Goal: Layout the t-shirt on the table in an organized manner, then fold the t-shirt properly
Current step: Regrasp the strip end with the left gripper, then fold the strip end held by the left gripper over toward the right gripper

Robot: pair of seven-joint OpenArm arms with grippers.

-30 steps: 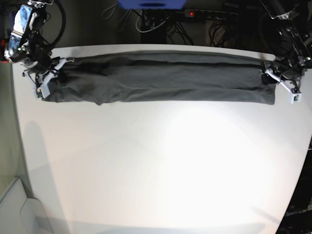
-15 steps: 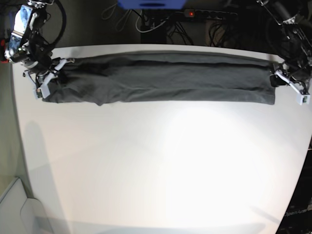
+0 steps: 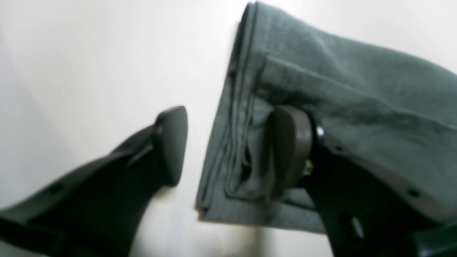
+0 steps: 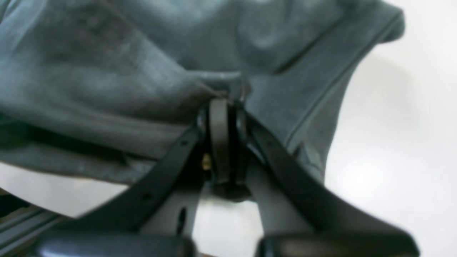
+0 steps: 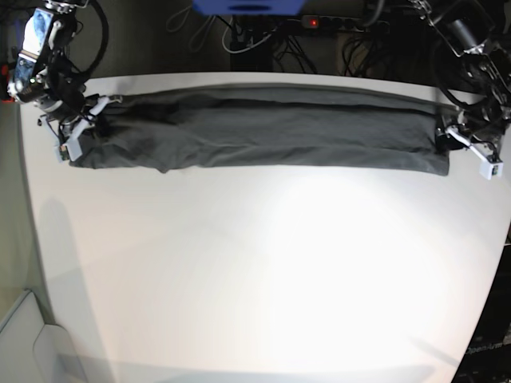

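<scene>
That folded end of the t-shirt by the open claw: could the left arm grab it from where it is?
Probably yes. The left claw is open, one finger on the t-shirt, the other over bare table beside its edge. Nothing blocks it.

A glossy white table [image 5: 255, 279] with rounded corners carries a dark grey t-shirt [image 5: 263, 132], folded into a long narrow band that lies flat across the far side, running almost from one edge to the other, the near expanse brightly lit.
</scene>
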